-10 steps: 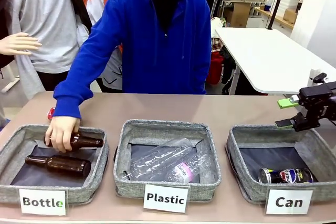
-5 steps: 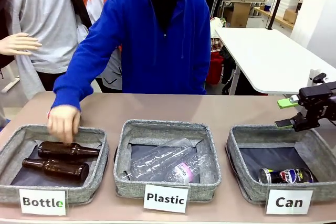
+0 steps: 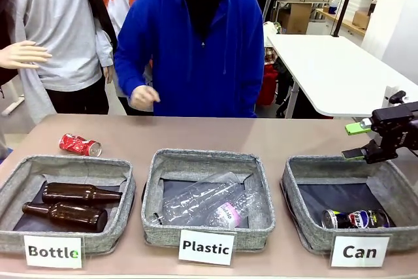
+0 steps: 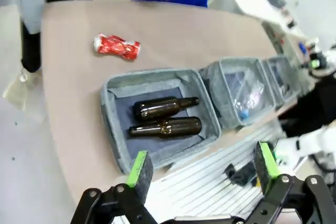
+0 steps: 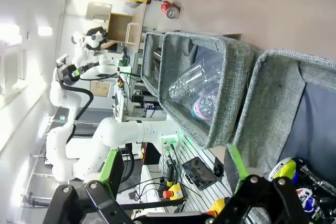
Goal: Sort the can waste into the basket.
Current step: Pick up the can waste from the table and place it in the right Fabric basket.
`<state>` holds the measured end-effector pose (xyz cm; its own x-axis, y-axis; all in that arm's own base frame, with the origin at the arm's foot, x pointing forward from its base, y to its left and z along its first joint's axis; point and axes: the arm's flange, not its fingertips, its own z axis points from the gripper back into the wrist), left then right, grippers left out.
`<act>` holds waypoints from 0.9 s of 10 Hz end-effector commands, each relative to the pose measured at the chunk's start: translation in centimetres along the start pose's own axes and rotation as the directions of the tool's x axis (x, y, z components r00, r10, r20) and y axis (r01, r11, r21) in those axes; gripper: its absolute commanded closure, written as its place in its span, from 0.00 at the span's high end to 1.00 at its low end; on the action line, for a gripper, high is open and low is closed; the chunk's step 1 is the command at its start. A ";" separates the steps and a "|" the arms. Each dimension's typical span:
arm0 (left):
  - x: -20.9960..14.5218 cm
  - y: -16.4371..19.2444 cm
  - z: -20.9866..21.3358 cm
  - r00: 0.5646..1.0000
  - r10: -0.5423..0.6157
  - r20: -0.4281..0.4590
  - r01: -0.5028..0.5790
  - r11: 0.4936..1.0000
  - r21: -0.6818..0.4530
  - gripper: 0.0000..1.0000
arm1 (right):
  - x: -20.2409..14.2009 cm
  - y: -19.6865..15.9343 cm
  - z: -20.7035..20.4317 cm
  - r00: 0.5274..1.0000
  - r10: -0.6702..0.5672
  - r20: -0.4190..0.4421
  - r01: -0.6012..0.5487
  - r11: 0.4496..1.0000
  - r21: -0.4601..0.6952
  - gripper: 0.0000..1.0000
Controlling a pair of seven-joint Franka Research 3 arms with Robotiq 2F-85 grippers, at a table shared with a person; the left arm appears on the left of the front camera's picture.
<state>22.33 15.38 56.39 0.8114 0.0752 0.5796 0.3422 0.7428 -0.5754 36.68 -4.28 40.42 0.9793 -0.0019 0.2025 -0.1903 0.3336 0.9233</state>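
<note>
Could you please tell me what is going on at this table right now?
Waste is being sorted into labelled baskets. A crushed dark can lies in the Can basket; a red can lies on the table behind the Bottle basket. The right gripper hovers open over the Can basket's far rim, and the left gripper is open and empty. The person's hand is up at the chest, touching nothing.

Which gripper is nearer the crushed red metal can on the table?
Left. The left gripper hovers beyond the grey fabric Bottle basket from the crushed red can; the right gripper hangs above the grey Can basket.
</note>
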 end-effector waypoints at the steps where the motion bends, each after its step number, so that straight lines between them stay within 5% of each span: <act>1: 5.9 -0.8 -4.6 0.983 -0.041 -0.180 0.061 0.992 0.109 1.00 | 0.1 0.0 0.4 1.000 0.019 -0.009 -0.019 1.000 0.001 1.00; 4: 11.1 -0.7 -14.2 0.942 -0.083 -0.326 0.178 0.945 0.275 1.00 | 0.1 0.0 0.4 1.000 0.019 -0.009 -0.019 1.000 0.001 1.00; 6: 12.9 0.0 -20.8 0.908 -0.136 -0.396 0.305 0.863 0.402 1.00 | 0.1 0.0 0.4 1.000 0.019 -0.009 -0.019 1.000 0.001 1.00; 9: 13.0 1.9 -27.9 0.861 -0.184 -0.475 0.379 0.855 0.355 1.00 | 0.1 0.0 0.4 1.000 0.019 -0.009 -0.019 1.000 0.001 1.00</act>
<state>45.70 -0.63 47.06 0.8434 -0.3983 0.3606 0.4482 0.8916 -0.0636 36.67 -4.28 40.41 0.9793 -0.0016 0.2023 -0.1902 0.3331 0.9235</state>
